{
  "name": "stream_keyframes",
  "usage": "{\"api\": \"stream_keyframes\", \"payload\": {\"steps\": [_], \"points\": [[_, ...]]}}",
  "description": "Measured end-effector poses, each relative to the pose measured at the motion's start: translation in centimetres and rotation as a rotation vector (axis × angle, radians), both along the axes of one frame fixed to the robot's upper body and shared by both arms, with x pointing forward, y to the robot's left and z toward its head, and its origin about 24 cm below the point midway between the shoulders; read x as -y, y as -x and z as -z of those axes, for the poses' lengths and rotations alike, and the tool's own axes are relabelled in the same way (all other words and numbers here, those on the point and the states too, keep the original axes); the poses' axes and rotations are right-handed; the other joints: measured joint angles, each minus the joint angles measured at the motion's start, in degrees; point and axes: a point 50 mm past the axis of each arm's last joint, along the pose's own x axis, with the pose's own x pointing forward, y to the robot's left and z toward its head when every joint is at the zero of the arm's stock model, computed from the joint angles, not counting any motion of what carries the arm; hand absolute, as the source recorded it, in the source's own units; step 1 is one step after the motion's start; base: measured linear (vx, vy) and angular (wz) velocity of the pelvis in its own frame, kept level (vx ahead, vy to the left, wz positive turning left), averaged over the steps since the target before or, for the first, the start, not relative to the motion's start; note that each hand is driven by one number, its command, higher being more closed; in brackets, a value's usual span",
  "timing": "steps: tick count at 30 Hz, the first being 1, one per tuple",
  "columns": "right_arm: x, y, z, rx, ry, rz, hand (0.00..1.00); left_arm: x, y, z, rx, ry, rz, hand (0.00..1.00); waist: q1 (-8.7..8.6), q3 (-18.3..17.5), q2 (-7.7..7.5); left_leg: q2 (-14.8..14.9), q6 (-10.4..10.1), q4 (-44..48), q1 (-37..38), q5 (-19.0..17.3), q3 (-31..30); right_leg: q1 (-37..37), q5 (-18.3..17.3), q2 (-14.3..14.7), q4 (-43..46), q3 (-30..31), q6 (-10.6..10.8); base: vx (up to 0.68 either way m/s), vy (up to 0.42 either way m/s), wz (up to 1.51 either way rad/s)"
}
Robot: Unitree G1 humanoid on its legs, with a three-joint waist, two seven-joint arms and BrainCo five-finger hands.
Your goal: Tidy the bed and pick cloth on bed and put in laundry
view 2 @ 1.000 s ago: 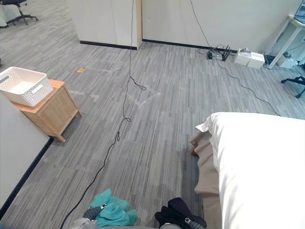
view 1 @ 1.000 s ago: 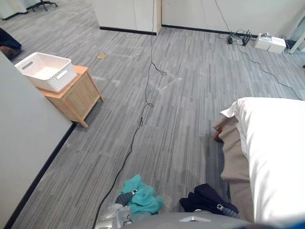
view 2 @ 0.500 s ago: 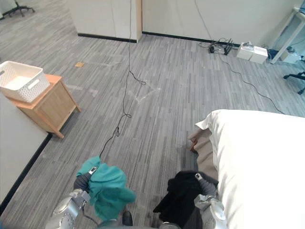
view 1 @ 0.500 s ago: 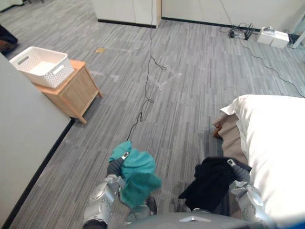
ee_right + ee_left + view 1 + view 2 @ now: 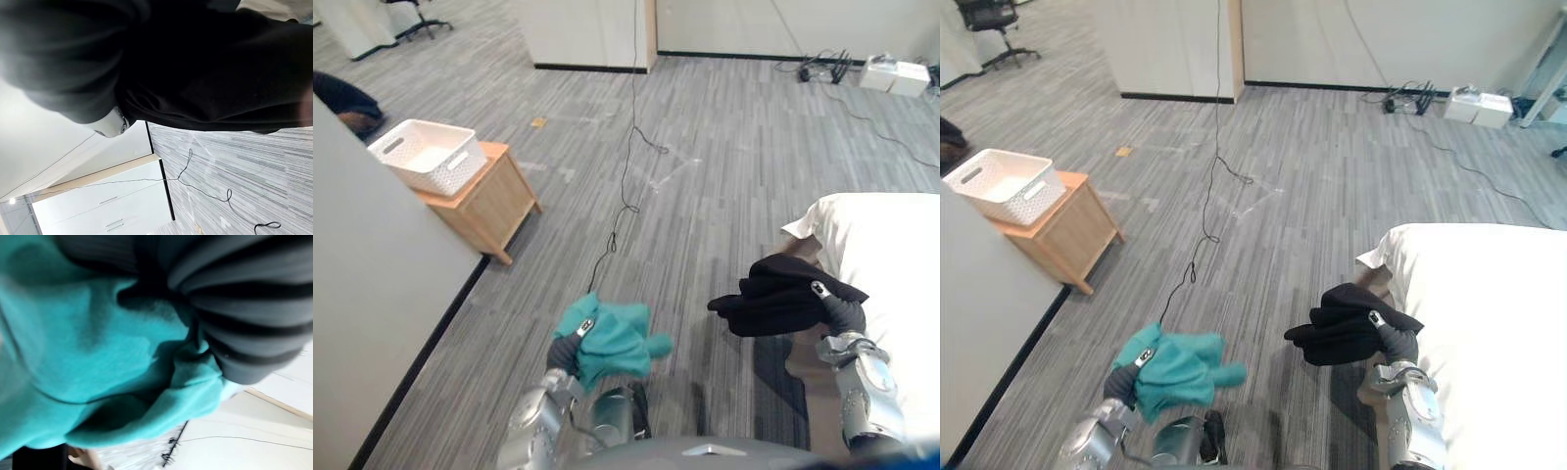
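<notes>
An office room dressed up as a bedroom.
Grey striped carpet (image 5: 734, 166) runs wall to wall, the hard-wearing kind laid in workplaces. A swivel office chair (image 5: 994, 15) stands in the far corner, and tall white cabinets (image 5: 592, 29) line the back wall. A power strip with a tangle of leads (image 5: 824, 67) lies by the skirting next to two white boxes (image 5: 894, 76). A plain grey partition (image 5: 372, 294) closes off one side. The home touches are a bed (image 5: 1489, 323) with white bedding and a white laundry basket (image 5: 429, 155) on a small wooden cabinet (image 5: 484, 204).
</notes>
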Motion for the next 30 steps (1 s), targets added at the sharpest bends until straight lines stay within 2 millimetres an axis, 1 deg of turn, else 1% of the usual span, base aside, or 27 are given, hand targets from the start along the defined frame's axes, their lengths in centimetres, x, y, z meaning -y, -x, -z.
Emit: {"api": "stream_keyframes", "payload": {"steps": [1, 2, 3, 4, 5, 6, 7, 8, 10, 12, 13, 14, 15, 16, 17, 18, 19, 20, 21, 22, 23, 24, 25, 27, 28, 29, 30], "points": [[-0.6, 2.3, 0.4, -0.013, -0.011, -0.016, 1.0, -0.4, 1.0, -0.1, -0.006, -0.008, -0.02, 1.0, -0.3, -2.3, -1.89, -2.0, 0.6, -1.7, 0.7, -1.7, 1.4, -1.3, -0.2, -1.2, 3.5, 1.9, 0.2, 0.48, 0.2, -0.33], [-0.9, 4.7, 0.7, -0.022, -0.015, -0.034, 1.0, -0.5, 1.4, -0.3, -0.001, -0.009, -0.033, 1.0, -0.79, -2.9, -2.62, -2.6, 1.4, -2.0, 1.4, -3.2, 2.1, -7.4, 1.4, -1.7, 17.3, 3.6, 4.8, 0.42, 0.116, -0.21], [-1.1, 5.6, 0.9, -0.03, -0.02, -0.041, 1.0, -0.8, 1.6, -0.4, -0.001, -0.016, -0.04, 1.0, -0.89, -2.8, -2.86, -2.7, 1.4, -2.3, 2.1, -3.7, 2.4, -9.8, 2.8, -1.8, 22.5, 4.6, 7.7, 0.43, 0.129, -0.18], [-1.5, 6.9, 1.3, -0.042, -0.033, -0.05, 1.0, -1.1, 2.0, -0.5, -0.003, -0.025, -0.043, 1.0, -1.29, -2.5, -3.67, -3.3, 1.0, -3.0, 4.5, -4.6, 2.7, -13.7, 6.9, -2.0, 32.6, 6.9, 13.2, 0.33, 0.111, -0.2], [-1.9, 8.2, 1.6, -0.046, -0.044, -0.059, 1.0, -1.4, 2.4, -0.6, -0.004, -0.039, -0.042, 1.0, -2.25, -2.0, -4.3, -4.1, 1.2, -3.9, 7.6, -6.1, 2.9, -17.4, 10.6, -2.5, 42.8, 7.9, 14.9, 0.41, 0.104, -0.21], [-2.1, 9.4, 1.8, -0.051, -0.048, -0.071, 1.0, -1.6, 2.4, -0.9, 0.005, -0.051, -0.035, 1.0, -2.67, -2.2, -4.84, -4.4, 1.9, -4.8, 10.4, -7.0, 3.1, -20.3, 10.7, -2.6, 49.8, 7.9, 13.5, 0.49, 0.081, -0.17], [-2.3, 10.5, 1.8, -0.048, -0.037, -0.101, 1.0, -1.9, 1.9, -2.2, 0.143, -0.165, -0.043, 1.0, -3.42, -2.1, -4.83, -4.2, 1.8, -6.2, 14.0, -8.0, 3.0, -23.6, 9.6, -2.0, 54.8, 6.6, 11.7, 0.4, 0.032, -0.07], [-2.3, 11.3, 1.8, -0.038, -0.031, -0.113, 1.0, -2.0, 1.4, -3.4, 0.244, -0.204, -0.052, 1.0, -3.8, -2.1, -4.62, -3.8, 1.5, -7.1, 15.8, -8.5, 2.7, -25.6, 9.0, -1.4, 55.6, 5.6, 10.7, 0.38, -0.005, 0.12], [-2.4, 13.1, 1.3, 0.014, -0.014, -0.129, 1.0, -1.6, -1.3, -5.6, 0.375, -0.146, -0.057, 1.0, -4.1, -2.0, -3.09, -2.0, -0.1, -9.4, 20.4, -9.5, 0.3, -31.2, 7.0, 0.2, 51.3, 1.1, 8.0, 0.43, -0.032, 0.43], [-2.7, 13.6, 0.8, 0.077, -0.001, -0.148, 1.0, -1.2, -2.8, -6.1, 0.416, -0.114, -0.055, 1.0, -5.81, -1.9, -2.3, -0.3, -1.2, -12.8, 24.6, -9.3, -2.5, -33.3, 6.4, 0.6, 40.5, -3.0, 6.5, 0.49, -0.081, 0.89], [-2.9, 13.7, 0.5, 0.118, 0.004, -0.149, 1.0, -0.8, -3.7, -6.2, 0.423, -0.099, -0.044, 1.0, -6.23, -1.9, -2.15, 0.6, -1.9, -14.6, 27.0, -9.3, -4.1, -33.8, 7.9, 0.5, 29.8, -4.7, 5.7, 0.72, -0.207, 1.09], [-3.2, 13.6, 0.3, 0.157, 0.005, -0.147, 1.0, -0.4, -3.9, -5.9, 0.408, -0.078, -0.038, 1.0, -6.35, -1.9, -2.17, 1.5, -2.8, -15.5, 29.4, -9.8, -4.8, -34.2, 11.0, 0.5, 19.0, -4.6, 5.4, 0.53, -0.168, 0.79], [-3.3, 13.6, 0.2, 0.168, 0.004, -0.144, 1.0, -0.3, -3.8, -5.6, 0.397, -0.068, -0.039, 1.0, -6.32, -1.9, -2.17, 1.7, -3.2, -15.7, 30.2, -10.1, -5.1, -34.1, 12.2, 0.4, 15.8, -4.4, 5.6, 0.71, -0.283, 0.76], [-3.7, 13.3, 0.1, 0.202, 0.004, -0.139, 1.0, -0.1, -3.4, -5.0, 0.37, -0.047, -0.042, 1.0, -6.55, -1.9, -2.18, 2.3, -4.9, -15.8, 32.5, -11.3, -5.3, -34.0, 14.3, -0.3, 10.8, -3.6, 6.2, 0.53, -0.232, 0.63], [-3.8, 13.3, 0.1, 0.209, 0.007, -0.142, 1.0, -0.1, -3.1, -4.9, 0.361, -0.042, -0.047, 1.0, -6.74, -1.9, -2.14, 2.7, -5.3, -15.8, 33.6, -12.1, -5.3, -34.1, 15.2, -0.8, 11.1, -3.3, 6.1, 0.68, -0.292, 0.82], [-4.0, 13.4, 0.6, 0.194, -0.002, -0.149, 1.0, -0.1, -2.5, -4.4, 0.336, -0.035, -0.054, 1.0, -6.85, -2.0, -1.2, 4.0, -5.9, -15.7, 35.7, -12.8, -5.2, -34.5, 18.5, -0.8, 16.4, -4.1, 4.2, 0.71, -0.318, 0.6], [-4.4, 12.9, 1.1, 0.186, -0.025, -0.174, 1.0, 0.5, -1.9, -3.9, 0.318, 0.014, -0.081, 1.0, -6.41, -2.8, 0.45, 6.7, -5.8, -11.0, 35.1, -12.4, -5.2, -35.2, 13.6, 0.1, 22.4, -5.5, 2.0, 0.7, -0.319, 0.45], [-4.7, 12.5, 1.1, 0.193, -0.033, -0.198, 1.0, 0.6, -1.6, -3.8, 0.312, 0.032, -0.093, 1.0, -6.01, -2.8, 1.49, 7.8, -5.6, -8.1, 33.9, -11.8, -5.3, -35.2, 12.1, 0.5, 23.8, -6.3, 1.0, 0.82, -0.401, 0.2], [-5.7, 11.2, 1.0, 0.224, -0.052, -0.25, 1.0, 0.8, -1.1, -3.5, 0.296, 0.063, -0.113, 1.0, -5.53, -2.7, 2.55, 9.4, -4.8, -0.8, 31.1, -8.7, -5.9, -34.5, 8.8, 0.8, 25.9, -7.5, -0.3, 0.64, -0.351, 0.2], [-7.1, 9.3, 0.5, 0.261, -0.062, -0.276, 1.0, 1.4, -0.4, -2.6, 0.223, 0.099, -0.13, 1.0, -5.35, -2.6, 3.37, 11.2, -4.9, 8.8, 26.1, -0.8, -8.1, -32.2, 6.0, 1.2, 26.1, -8.5, -1.4, 0.63, -0.348, 0.25], [-7.7, 8.5, 0.2, 0.276, -0.06, -0.278, 1.0, 1.7, -0.2, -2.3, 0.204, 0.123, -0.132, 1.0, -5.13, -2.5, 3.38, 12.0, -5.2, 13.2, 23.9, 3.4, -9.2, -30.8, 5.0, 1.4, 25.4, -8.9, -1.6, 0.59, -0.33, 0.36], [-8.7, 6.8, -0.4, 0.295, -0.054, -0.279, 1.0, 2.3, 0.1, -1.8, 0.187, 0.15, -0.127, 1.0, -4.93, -2.0, 3.88, 14.3, -5.8, 22.3, 19.3, 5.9, -10.9, -27.3, 3.8, 2.7, 23.5, -9.6, -1.9, 0.59, -0.314, 0.43], [-9.9, 4.2, -1.0, 0.3, -0.034, -0.278, 1.0, 4.2, 0.7, -0.8, 0.14, 0.192, -0.098, 1.0, -3.83, -1.5, 4.66, 16.7, -5.7, 34.4, 13.1, 5.2, -12.4, -20.0, 3.3, 4.6, 18.3, -11.4, -2.4, 0.57, -0.3, 0.39], [-10.4, 2.0, -1.1, 0.262, -0.011, -0.257, 1.0, 6.1, 0.9, -0.3, 0.113, 0.184, -0.017, 1.0, -2.24, -0.9, 3.85, 15.2, -5.9, 39.2, 8.2, 3.0, -13.2, -13.2, 3.3, 5.2, 12.9, -12.3, -2.7, 0.51, -0.222, 0.29], [-10.5, 0.0, -1.2, 0.226, 0.008, -0.235, 1.0, 7.8, 1.1, -0.2, 0.098, 0.175, 0.059, 1.0, -0.81, -0.7, 3.45, 11.2, -6.1, 37.6, 2.9, -0.2, -12.9, -8.1, 3.7, 5.5, 7.3, -12.7, -3.2, 0.45, -0.169, 0.24], [-10.4, -0.5, -1.1, 0.213, 0.017, -0.228, 1.0, 8.2, 1.0, -0.3, 0.099, 0.171, 0.075, 1.0, -0.3, -0.6, 3.52, 9.6, -6.2, 35.9, 1.3, -1.3, -12.7, -6.7, 3.8, 5.6, 5.8, -12.7, -3.3, 0.43, -0.121, 0.13], [-10.0, -1.1, -0.6, 0.181, 0.038, -0.214, 1.0, 8.9, 0.8, -0.4, 0.098, 0.165, 0.091, 1.0, 0.35, -0.6, 3.57, 5.9, -6.4, 30.7, -0.9, -3.3, -11.9, -4.3, 3.9, 5.4, 3.0, -12.7, -3.3, 0.46, -0.072, -0.03]]}}
